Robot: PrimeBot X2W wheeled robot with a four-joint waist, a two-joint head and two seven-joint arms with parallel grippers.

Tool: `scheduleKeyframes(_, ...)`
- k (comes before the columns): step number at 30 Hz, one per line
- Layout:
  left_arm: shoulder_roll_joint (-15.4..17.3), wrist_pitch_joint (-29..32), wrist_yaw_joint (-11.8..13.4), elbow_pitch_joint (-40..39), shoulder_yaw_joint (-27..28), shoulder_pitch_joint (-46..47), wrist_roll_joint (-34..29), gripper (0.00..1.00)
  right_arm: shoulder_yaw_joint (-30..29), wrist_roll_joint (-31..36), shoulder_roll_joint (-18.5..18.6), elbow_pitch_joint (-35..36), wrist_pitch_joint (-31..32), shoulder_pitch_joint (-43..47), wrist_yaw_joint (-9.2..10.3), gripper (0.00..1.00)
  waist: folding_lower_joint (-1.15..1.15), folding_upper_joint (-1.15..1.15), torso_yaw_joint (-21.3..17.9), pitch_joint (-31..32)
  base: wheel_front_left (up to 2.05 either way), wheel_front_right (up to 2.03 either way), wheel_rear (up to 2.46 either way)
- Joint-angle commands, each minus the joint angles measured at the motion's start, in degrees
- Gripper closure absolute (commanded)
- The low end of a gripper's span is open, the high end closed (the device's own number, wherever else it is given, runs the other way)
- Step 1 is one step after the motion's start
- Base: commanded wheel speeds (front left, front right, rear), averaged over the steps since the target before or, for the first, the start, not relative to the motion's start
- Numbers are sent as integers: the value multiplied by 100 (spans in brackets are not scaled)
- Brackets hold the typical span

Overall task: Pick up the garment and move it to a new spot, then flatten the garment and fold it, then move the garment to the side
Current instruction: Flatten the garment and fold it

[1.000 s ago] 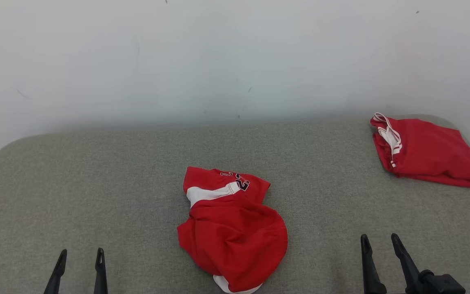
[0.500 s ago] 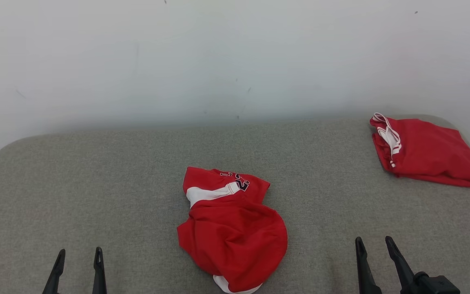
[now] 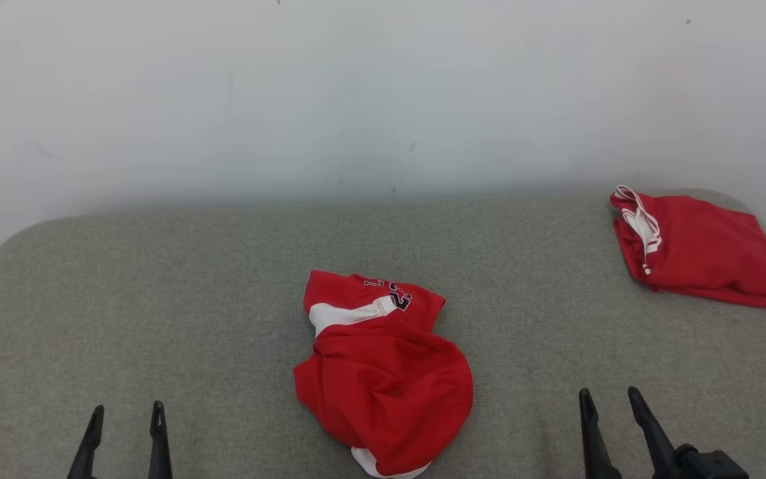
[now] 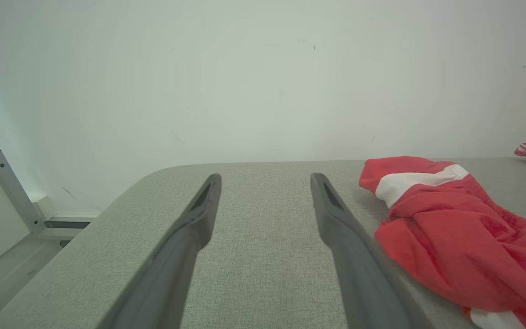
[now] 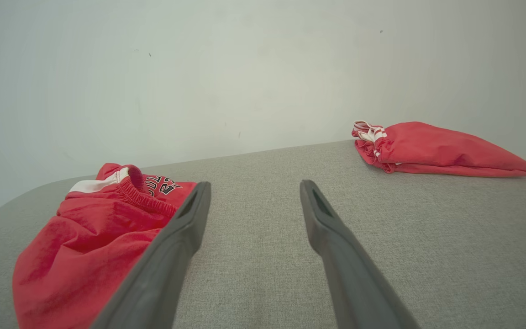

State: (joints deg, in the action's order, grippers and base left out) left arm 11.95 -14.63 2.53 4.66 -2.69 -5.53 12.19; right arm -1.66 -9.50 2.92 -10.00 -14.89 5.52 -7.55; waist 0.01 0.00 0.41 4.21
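Two red garments are lying on the grey fabric-covered bench [image 3: 157, 299], which is standing against a pale wall [image 3: 356, 100].

1. The crumpled garment [image 3: 383, 372] is resting near the middle of the bench, toward its front edge. It is bunched into a rounded heap. A white band [image 3: 350, 314] is crossing its far part, and dark lettering [image 3: 393, 295] is showing beside that band; the lettering is too folded over to read in full. A small white patch is showing at the near end of the heap.
2. The folded garment [image 3: 709, 256] is lying at the far right corner of the bench, well apart from the crumpled one. White-striped trim is showing along its left edge.
3. The left tool [image 3: 127, 407] is sitting at the lower left of the head view, fingers spread apart and gripping nothing. In the left wrist view, the crumpled garment is lying to the right of the fingers, near them but not between them.
4. The right tool [image 3: 609, 392] is sitting at the lower right, likewise spread apart and gripping nothing. In the right wrist view, bare bench fabric is showing between the fingers, and the crumpled garment is lying to their left.
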Motion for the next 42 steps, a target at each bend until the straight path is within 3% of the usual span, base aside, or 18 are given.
scheduleKeyframes(1,5,-43,23,4,14,33,1,0,4,10,-10,-10,-23,18,16,0,-1,0,1,1,0,0,0)
scheduleKeyframes(42,66,-52,80,15,-123,-4,117,0,63,41,-11,-58,37,33,16,0,-1,0,89,-17,0,0,0)
